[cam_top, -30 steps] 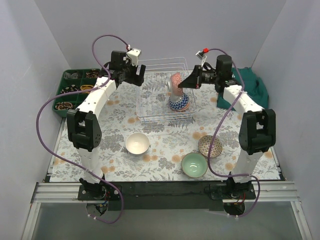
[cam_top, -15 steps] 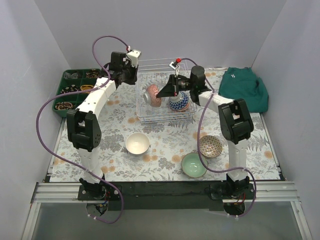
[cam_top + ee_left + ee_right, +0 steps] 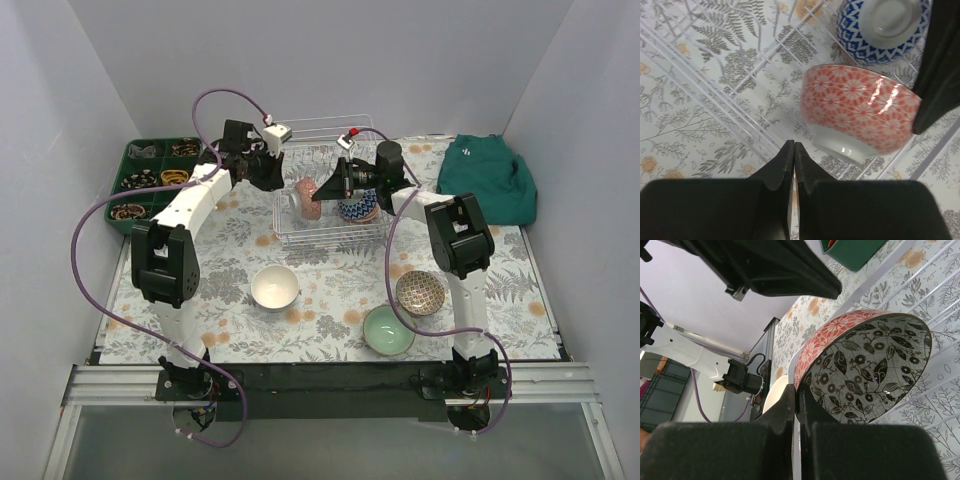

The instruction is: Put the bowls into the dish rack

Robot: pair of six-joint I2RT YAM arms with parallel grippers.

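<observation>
My right gripper (image 3: 320,191) is shut on the rim of the orange-red patterned bowl (image 3: 305,196), holding it on its side inside the left part of the wire dish rack (image 3: 330,236). The right wrist view shows its dark leaf-patterned inside (image 3: 875,370) and my right gripper (image 3: 796,390) clamping the rim. A blue-and-white bowl (image 3: 358,207) lies upside down in the rack beside it. My left gripper (image 3: 274,176) hangs shut and empty at the rack's left edge; in its view the left gripper (image 3: 794,146) is just short of the orange-red bowl (image 3: 860,107). On the table lie a white bowl (image 3: 275,287), a brown patterned bowl (image 3: 421,292) and a mint green bowl (image 3: 389,330).
A green compartmented tray (image 3: 150,178) with small items stands at the far left. A dark green cloth (image 3: 487,175) lies at the far right. Grey walls close in the table on three sides. The two grippers are close together over the rack's left end.
My right gripper has carried the orange-red bowl from above the blue bowl down to the rack's left part. My left gripper has shut and moved towards the rack.
</observation>
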